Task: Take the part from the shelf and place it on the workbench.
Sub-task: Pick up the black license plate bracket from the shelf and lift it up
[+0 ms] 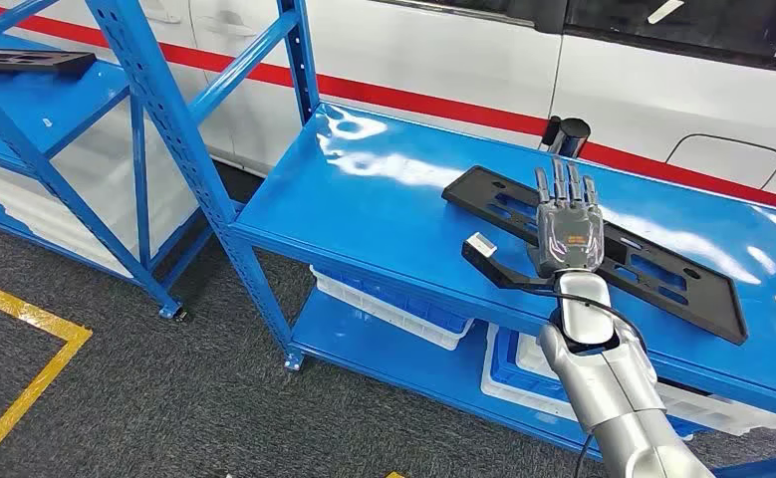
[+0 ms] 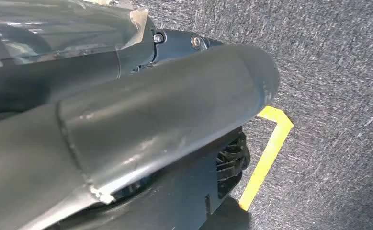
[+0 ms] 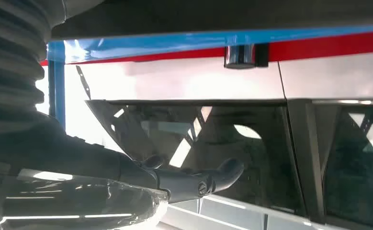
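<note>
One long black plastic part (image 1: 603, 249) lies flat on the blue shelf (image 1: 384, 199). Above it, touching or just over its middle, the right hand (image 1: 568, 224) is stretched flat, fingers straight and apart, holding nothing. By my judgement the grasp and the carry to the workbench remain.

white car (image 1: 413, 50), white bins (image 1: 393, 309), yellow floor tape (image 1: 25, 378)

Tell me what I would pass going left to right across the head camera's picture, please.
Yellow floor line → small black part on the far-left shelf → blue shelf upright → white bin under the shelf → right hand resting over the long black part.
</note>
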Controlling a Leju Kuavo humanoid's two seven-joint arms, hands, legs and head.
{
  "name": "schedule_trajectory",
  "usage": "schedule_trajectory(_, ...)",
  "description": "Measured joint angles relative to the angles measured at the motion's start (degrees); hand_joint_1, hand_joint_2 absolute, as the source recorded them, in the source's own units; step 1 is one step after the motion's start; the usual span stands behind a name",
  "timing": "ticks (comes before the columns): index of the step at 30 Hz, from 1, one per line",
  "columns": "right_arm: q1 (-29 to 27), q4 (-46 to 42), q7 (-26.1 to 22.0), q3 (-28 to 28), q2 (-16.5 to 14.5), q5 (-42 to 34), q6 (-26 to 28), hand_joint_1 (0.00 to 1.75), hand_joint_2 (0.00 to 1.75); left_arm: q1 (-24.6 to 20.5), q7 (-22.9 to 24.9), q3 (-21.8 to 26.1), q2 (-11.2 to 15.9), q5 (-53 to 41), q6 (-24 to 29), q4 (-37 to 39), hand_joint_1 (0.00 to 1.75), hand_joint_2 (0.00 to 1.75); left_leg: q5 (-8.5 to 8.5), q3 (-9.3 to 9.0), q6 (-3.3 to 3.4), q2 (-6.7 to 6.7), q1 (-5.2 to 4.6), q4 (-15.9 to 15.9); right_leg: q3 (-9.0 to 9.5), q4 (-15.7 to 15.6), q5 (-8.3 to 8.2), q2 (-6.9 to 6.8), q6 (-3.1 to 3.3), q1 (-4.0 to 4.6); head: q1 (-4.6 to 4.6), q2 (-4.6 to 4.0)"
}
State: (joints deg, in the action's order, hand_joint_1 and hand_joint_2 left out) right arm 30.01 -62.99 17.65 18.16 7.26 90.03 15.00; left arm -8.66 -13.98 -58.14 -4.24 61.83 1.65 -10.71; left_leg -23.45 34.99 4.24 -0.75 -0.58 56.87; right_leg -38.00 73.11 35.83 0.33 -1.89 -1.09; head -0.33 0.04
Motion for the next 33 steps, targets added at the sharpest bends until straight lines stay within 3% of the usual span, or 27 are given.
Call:
schedule_trajectory(2, -0.1, 0.0, 0.0, 0.0, 0.1, 0.0, -0.2, 0.00, 1.75, 0.0, 0.0, 0.0, 0.0, 0.0, -0.1, 0.0, 0.00, 0.00, -0.28, -0.33, -0.05, -0.11, -0.11, 0.0, 0.35, -2.6, -1.88, -0.01, -0.51, 0.00, 0.00, 0.00)
schedule_trajectory(4, -0.1, -0.1, 0.0, 0.0, 0.2, 0.0, -0.4, 0.00, 1.75, -0.1, 0.0, 0.0, 0.0, 0.0, -0.1, 0.0, 0.00, 0.00, -0.88, -1.07, -0.29, -0.30, -0.25, 0.1, 2.08, -9.6, -6.61, -0.03, -1.25, 0.04, -0.02, 0.00)
schedule_trajectory(5, -0.1, -0.2, 0.0, 0.0, 0.2, 0.0, -0.5, 0.00, 1.75, -0.1, 0.0, 0.0, 0.0, 0.0, -0.1, 0.0, 0.00, 0.00, -1.17, -1.32, -0.50, -0.38, -0.31, 0.2, 2.86, -12.7, -8.20, -0.09, -1.11, 0.22, -0.03, 0.00)
schedule_trajectory(6, -0.1, -0.2, 0.0, 0.0, 0.2, 0.0, -0.6, 0.00, 1.75, -0.2, 0.0, 0.0, 0.0, 0.0, -0.1, 0.0, 0.00, 0.00, -1.46, -1.40, -0.78, -0.43, -0.38, 0.3, 3.52, -14.8, -9.28, -0.16, -0.68, 0.44, -0.06, 0.00)
schedule_trajectory(8, -0.1, -0.4, 0.0, -0.1, 0.2, 0.0, -0.8, 0.00, 1.75, -0.2, 0.0, 0.0, 0.0, 0.0, -0.2, 0.0, 0.00, 0.00, -1.71, -1.34, -1.32, -0.47, -0.50, 0.7, 3.70, -15.7, -9.78, -0.23, 0.65, 0.80, -0.15, 0.00)
schedule_trajectory(11, -0.1, -0.6, 0.1, -0.2, 0.2, 0.0, -0.9, 0.00, 1.75, -0.3, 0.0, 0.0, 0.2, 0.0, -0.2, 0.0, 0.00, 0.00, -3.06, -0.74, -2.21, -0.26, -0.38, 2.7, 4.65, -15.8, -10.53, -0.21, 1.81, 0.15, -0.29, 0.00)
schedule_trajectory(14, 0.0, -0.8, 0.1, -0.2, 0.1, 0.0, -0.9, 0.00, 1.75, -0.3, 0.0, 0.0, 0.3, 0.0, -0.2, 0.0, 0.00, 0.00, -7.53, 3.95, -3.46, 0.18, 0.43, 11.7, 5.05, -15.9, -10.30, -0.27, 2.37, -0.06, -0.64, 0.00)
schedule_trajectory(16, 0.0, -0.8, 0.2, -0.1, 0.1, 0.0, -0.9, 0.86, 1.75, -0.3, 0.0, 0.0, 0.3, 0.0, -0.2, 0.0, 0.00, 0.00, -8.66, 6.94, -4.11, 0.37, 1.05, 16.1, 5.09, -15.8, -10.17, -0.26, 2.46, -0.08, -0.67, 0.00)
schedule_trajectory(17, 0.0, -0.8, 0.2, -0.1, 0.0, 0.0, -0.9, 1.30, 1.75, -0.3, 0.0, 0.0, 0.3, -0.1, -0.2, 0.0, 0.00, 0.00, -7.59, 7.01, -4.33, 0.45, 1.34, 15.3, 5.18, -15.8, -10.08, -0.23, 2.43, -0.13, -0.67, 0.00)
schedule_trajectory(18, 0.0, -0.7, 0.1, -0.2, 0.0, 0.0, -0.9, 1.74, 1.75, -0.3, 0.0, 0.0, 0.3, -0.1, -0.2, 0.0, 0.00, 0.00, -5.60, 5.98, -4.45, 0.53, 1.58, 12.4, 5.34, -15.8, -9.95, -0.20, 2.30, -0.22, -0.68, 0.00)
schedule_trajectory(20, 0.2, -0.4, -0.1, -0.4, -0.1, 0.0, -1.0, 1.75, 1.75, -0.5, 0.0, 0.0, 0.4, -0.4, -0.3, 0.0, 0.00, 0.00, -1.73, 2.64, -4.45, 0.64, 1.75, 4.5, 5.72, -15.9, -9.66, -0.16, 1.88, -0.33, -0.67, 0.00)
schedule_trajectory(22, 0.5, -0.1, -0.4, -0.9, -0.2, 0.0, -1.0, 1.75, 1.75, -0.6, 0.2, 0.0, 0.4, -0.7, -0.5, 0.0, 0.00, 0.00, -1.01, 1.04, -3.91, 0.60, 1.39, 0.9, 5.75, -16.0, -9.44, -0.17, 1.26, -0.26, -0.65, 0.00)
schedule_trajectory(24, 0.5, 0.3, -0.6, -1.5, -0.2, 0.0, -1.0, 1.75, 1.75, -0.6, 0.3, 0.0, 0.4, -1.1, -0.8, 0.0, 0.00, 0.00, -0.85, 0.83, -3.54, 0.52, 1.03, 0.7, 5.61, -15.9, -9.11, -0.20, 0.87, 0.10, -0.60, 0.00)
schedule_trajectory(26, 0.3, 0.5, -0.7, -2.2, -0.1, 0.0, -1.0, 1.75, 1.75, -0.7, 0.5, 0.0, 0.4, -1.5, -1.0, 0.0, 0.00, 0.00, -0.19, 0.67, -3.67, 0.42, 0.71, 0.6, 5.73, -15.8, -8.94, -0.27, 0.75, 0.28, -0.59, 0.01)
schedule_trajectory(33, -1.0, 0.5, -2.5, -5.6, 1.2, 0.0, 0.7, 1.75, 1.75, -1.0, 1.2, -0.2, 0.4, -2.5, -1.4, 0.0, 0.00, 0.00, -0.46, 0.69, -2.92, 0.18, 0.19, 0.6, 6.36, -16.8, -9.13, -0.50, 0.43, -0.03, -0.55, 0.00)
